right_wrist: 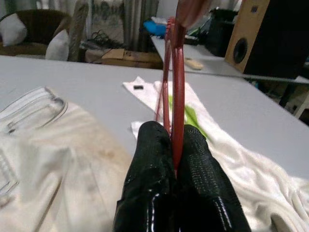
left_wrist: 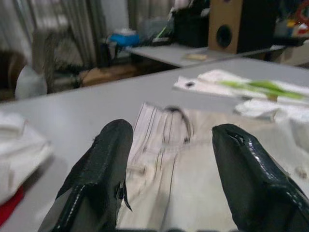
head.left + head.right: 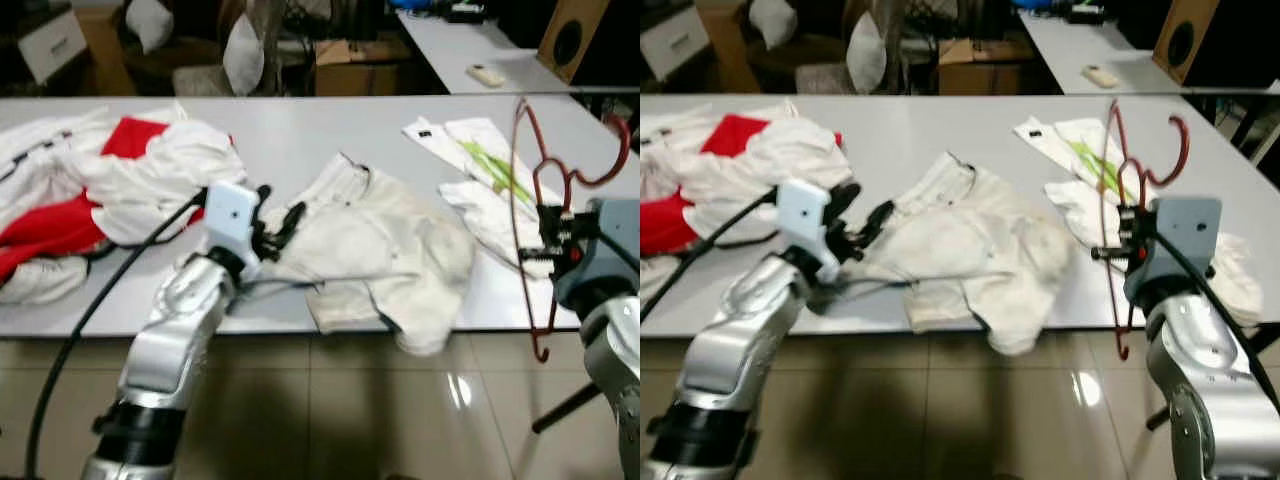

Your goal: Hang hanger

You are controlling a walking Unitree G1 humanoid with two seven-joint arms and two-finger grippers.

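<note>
Hanger is a thin red wire one, glossy, with a curled hook at the top, and I've got it pinched upright in my right gripper out past the front right edge of the table. The two black fingers are squeezed tight together on the wire, which runs up between them in the right wrist view. Its lower end hangs down below the table edge over the tiled floor.

My left gripper is spread wide, rubbery textured fingers sitting low over the waistband end of a pair of off-white trousers. Can't tell if the tips are actually touching the fabric. The trousers are crumpled soft cotton, lying in the middle of the table with one leg drooping off the front edge.

Stuff around: a big rumpled pile of white and red clothes on the left side of the table, and a white shirt with green print lying flat on the right, just behind the hanger. Tabletop is smooth pale grey. Further back there's a cardboard box, a wooden speaker and a second table.
</note>
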